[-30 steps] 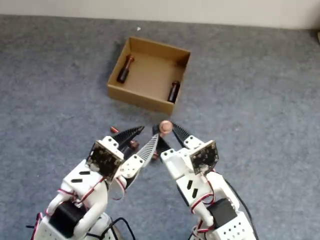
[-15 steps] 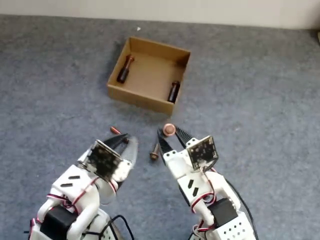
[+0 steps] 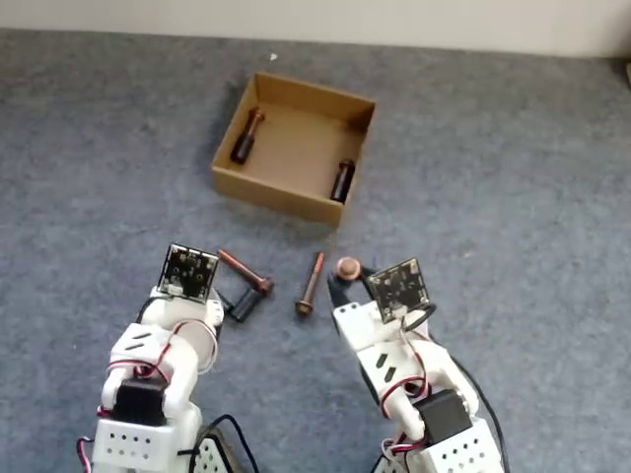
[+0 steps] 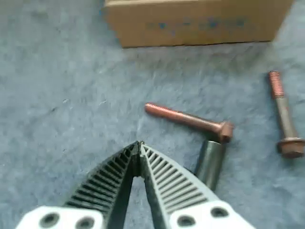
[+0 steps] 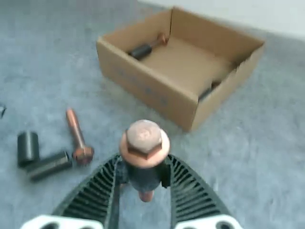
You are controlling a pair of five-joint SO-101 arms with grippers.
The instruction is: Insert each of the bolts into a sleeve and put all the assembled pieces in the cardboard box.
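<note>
My right gripper (image 5: 143, 163) is shut on a dark sleeve with a copper bolt (image 5: 144, 138) standing upright in it; in the high view this piece (image 3: 347, 267) is held just short of the cardboard box (image 3: 264, 187). Two assembled pieces (image 3: 246, 136) (image 3: 343, 180) lie in the box. On the carpet lie a loose bolt (image 4: 186, 119), a dark sleeve (image 4: 209, 162) touching its head, and a second bolt (image 4: 284, 114). My left gripper (image 4: 139, 151) is shut and holds nothing, close beside that sleeve.
Grey carpet covers the table. In the right wrist view a second sleeve (image 5: 27, 147) lies beside the other lying sleeve (image 5: 47, 164). The box wall (image 5: 143, 81) rises between my right gripper and the box floor. Open carpet lies to the right of the box.
My left arm has pulled back from the right gripper and its fingers have shut, uncovering a bolt and a sleeve. My right gripper drew slightly back with its piece.
</note>
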